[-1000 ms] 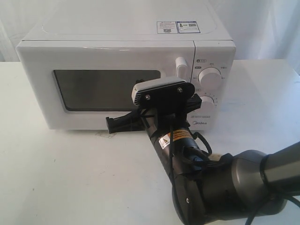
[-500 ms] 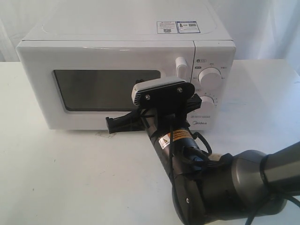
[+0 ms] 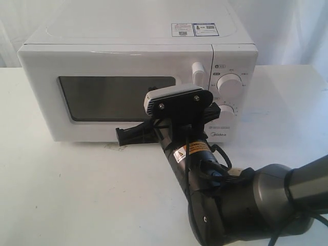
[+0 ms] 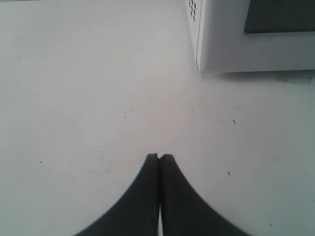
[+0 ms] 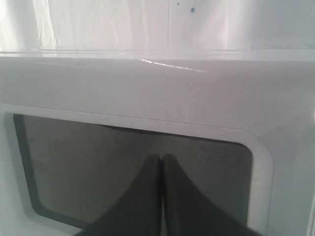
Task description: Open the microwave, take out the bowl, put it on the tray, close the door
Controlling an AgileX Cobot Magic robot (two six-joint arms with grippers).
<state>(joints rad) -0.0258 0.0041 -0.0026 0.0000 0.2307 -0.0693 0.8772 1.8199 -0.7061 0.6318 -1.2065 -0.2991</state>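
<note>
The white microwave (image 3: 128, 36) stands at the back of the table, its door (image 3: 46, 97) closed, with the dark window (image 3: 102, 97) and the vertical bar handle (image 3: 197, 72). My right gripper (image 5: 161, 157) is shut with nothing in it, tips close in front of the door window (image 5: 74, 167). In the exterior view its fingertips are hidden behind the wrist camera (image 3: 177, 101). My left gripper (image 4: 159, 157) is shut and empty, low over the bare table near the microwave's bottom corner (image 4: 216, 49). The bowl is hidden and only a sliver of the tray's rim shows behind the right arm.
Two round knobs (image 3: 229, 84) sit on the control panel to the right of the handle. The right arm (image 3: 241, 200) reaches up from the lower right across the white table (image 3: 77, 189). White curtains hang behind the microwave.
</note>
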